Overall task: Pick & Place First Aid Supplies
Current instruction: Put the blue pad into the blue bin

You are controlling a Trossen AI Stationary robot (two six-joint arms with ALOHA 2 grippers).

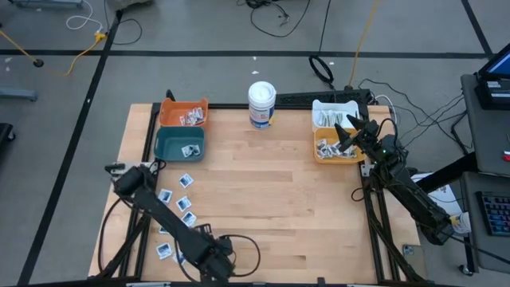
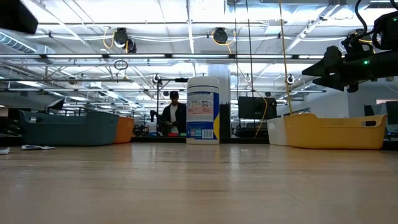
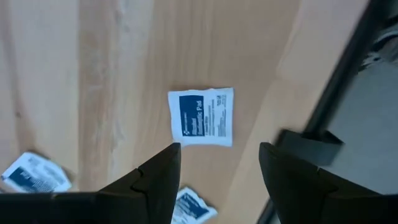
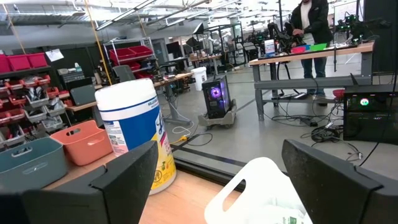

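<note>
Spread fingers [image 3: 155, 180] of the left tool [image 1: 209, 257] are seen low over the table [image 1: 271, 207] near its front left edge, empty, with a white-and-blue sachet [image 3: 201, 116] lying flat just beyond them. More sachets [image 1: 185, 199] are scattered on the table's left side. Right tool [image 1: 348, 134] is held spread and empty above the yellow bin [image 1: 335, 156], which contains wrapped strips [image 1: 327, 147].
</note>
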